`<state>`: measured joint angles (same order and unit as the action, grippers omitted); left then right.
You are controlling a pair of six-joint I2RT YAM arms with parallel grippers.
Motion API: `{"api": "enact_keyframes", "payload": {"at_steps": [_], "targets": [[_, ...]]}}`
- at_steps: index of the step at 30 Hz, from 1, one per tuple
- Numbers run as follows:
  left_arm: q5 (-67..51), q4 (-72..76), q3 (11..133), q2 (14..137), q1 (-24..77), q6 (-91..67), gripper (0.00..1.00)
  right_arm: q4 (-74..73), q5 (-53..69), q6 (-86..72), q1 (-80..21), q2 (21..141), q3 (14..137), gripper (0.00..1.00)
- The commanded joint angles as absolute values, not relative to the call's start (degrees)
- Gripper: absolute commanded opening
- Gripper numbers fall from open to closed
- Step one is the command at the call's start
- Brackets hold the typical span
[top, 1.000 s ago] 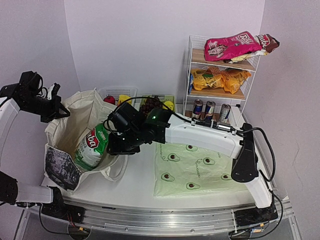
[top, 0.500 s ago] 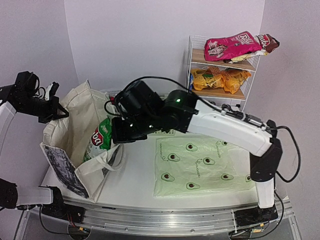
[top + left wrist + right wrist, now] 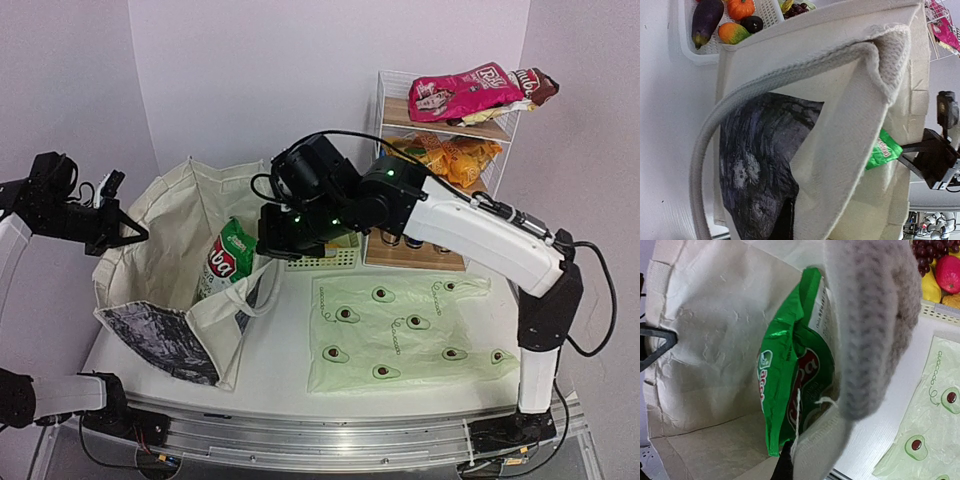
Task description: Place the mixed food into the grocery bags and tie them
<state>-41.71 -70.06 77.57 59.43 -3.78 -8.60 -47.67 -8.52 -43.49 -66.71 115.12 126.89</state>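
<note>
My left claw [image 3: 130,235] is clamped on the tote's [image 3: 160,275] rim, my right claw [image 3: 271,253] on its handle. One green packet [image 3: 228,262] is inside; fruit [image 3: 929,257] is not yet packed, the avocado bag [image 3: 400,345] lies flat, nothing tied.

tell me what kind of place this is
Probably a robot lab bench staged as a mock grocery corner: bare walls, a wire shelf of snack packets, a basket of toy fruit, plus a canvas tote and avocado-print bag on the table.
</note>
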Motion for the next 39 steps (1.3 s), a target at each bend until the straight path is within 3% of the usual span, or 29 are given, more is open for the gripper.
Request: {"api": "enact_keyframes", "payload": {"at_steps": [1,6,13,16,22,25,33,39], "targets": [[-46.70,-71.52,76.31,58.00,-3.48,-9.47,0.00,-48.95,-8.36,-46.37,-66.36,116.82,130.69,0.00],[-47.07,-72.63,68.19,57.59,-3.26,-9.65,0.00,-50.01,-7.67,-48.13,-65.03,118.24,130.45,0.00],[-48.99,-70.83,68.23,57.63,-3.01,-10.86,0.00,-50.29,-5.96,-48.14,-62.67,121.83,133.74,0.01],[-49.99,-69.79,69.52,57.58,-2.92,-11.08,0.02,-50.45,-5.84,-47.06,-62.19,122.39,135.71,0.16],[-49.54,-66.15,72.43,57.54,-2.90,-11.32,0.36,-50.73,-4.70,-42.42,-61.47,120.93,138.30,0.49],[-44.94,-64.99,72.98,57.73,-2.95,-10.03,0.42,-50.92,-3.37,-39.38,-61.44,118.66,138.57,0.61],[-32.87,-61.53,72.56,58.09,-2.92,-5.88,0.42,-52.23,-9.97,-33.38,-61.44,107.71,132.09,0.67],[-32.25,-62.65,71.69,58.47,-2.91,-4.30,0.42,-52.62,-23.84,-27.12,-61.15,93.72,117.45,0.69]]}}
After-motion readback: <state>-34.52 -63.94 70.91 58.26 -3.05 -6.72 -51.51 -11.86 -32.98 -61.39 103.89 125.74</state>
